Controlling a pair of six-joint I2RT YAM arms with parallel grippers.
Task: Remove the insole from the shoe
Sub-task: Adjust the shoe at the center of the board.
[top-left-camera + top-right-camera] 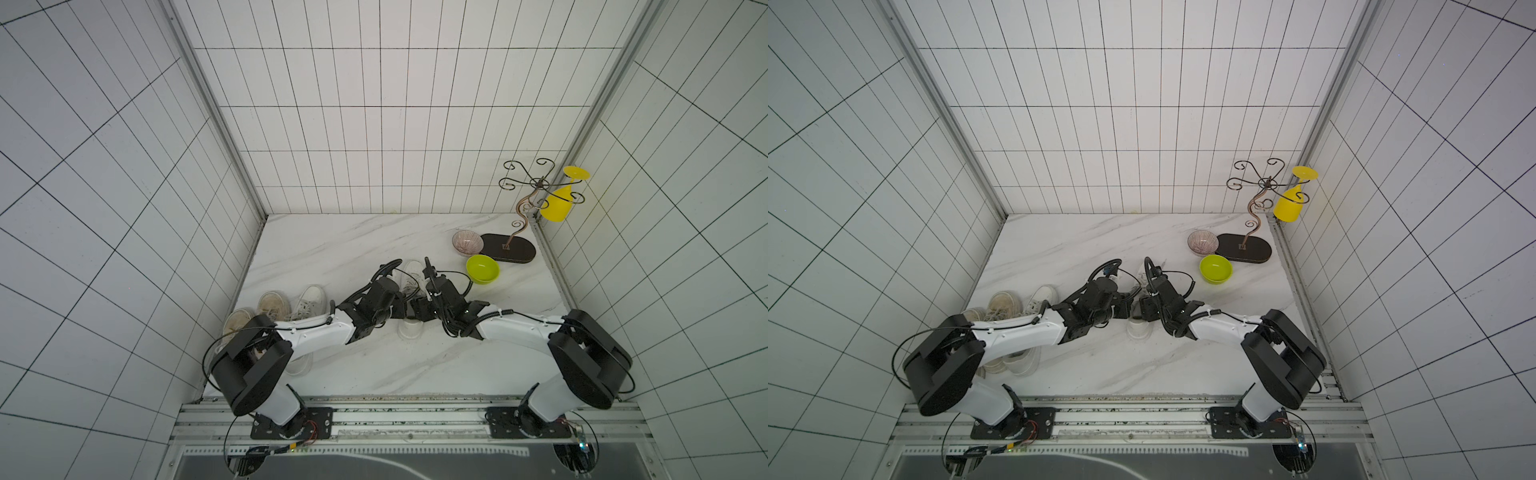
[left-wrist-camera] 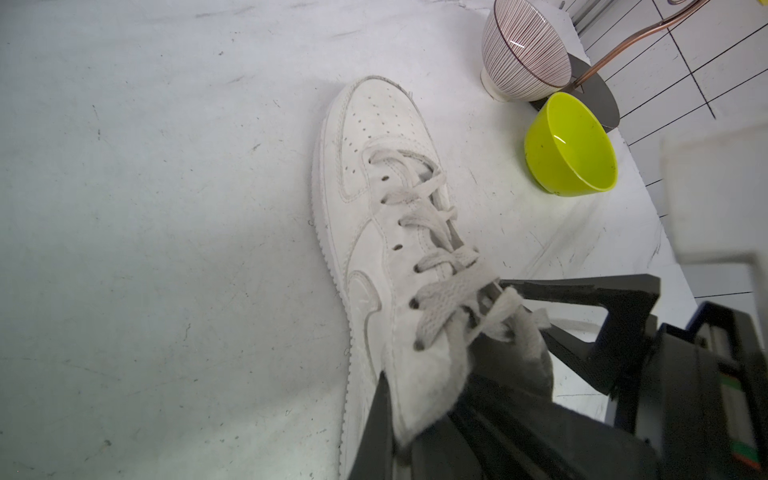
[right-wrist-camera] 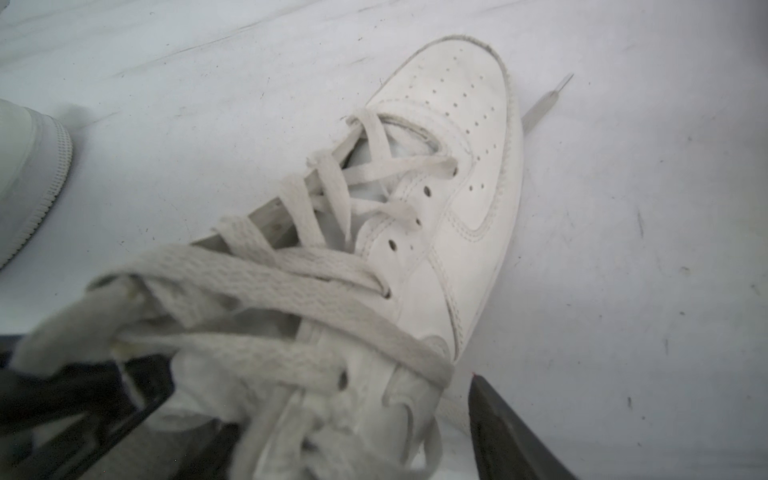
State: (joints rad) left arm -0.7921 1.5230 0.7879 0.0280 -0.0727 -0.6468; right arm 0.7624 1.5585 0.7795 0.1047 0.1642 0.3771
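Note:
A white lace-up shoe [image 1: 411, 275] [image 1: 1139, 328] lies mid-table with its toe pointing away from the arms. Both grippers meet over its opening. My left gripper [image 1: 400, 309] [image 2: 415, 415] is shut on the shoe's [image 2: 374, 187] side collar, which shows as a pinched white flap between the fingers. My right gripper [image 1: 419, 309] [image 3: 316, 395] is open over the shoe [image 3: 449, 208]. One finger [image 3: 511, 436] stands outside the shoe's wall, and the laces lie between the jaws. The insole is hidden inside the shoe.
Three more shoes [image 1: 307, 303] [image 1: 272, 303] [image 1: 237, 322] lie at the left front, partly under my left arm. A green bowl [image 1: 482, 269], a striped bowl [image 1: 467, 242] and a wire stand [image 1: 508, 248] carrying a yellow cup [image 1: 557, 205] are at the back right.

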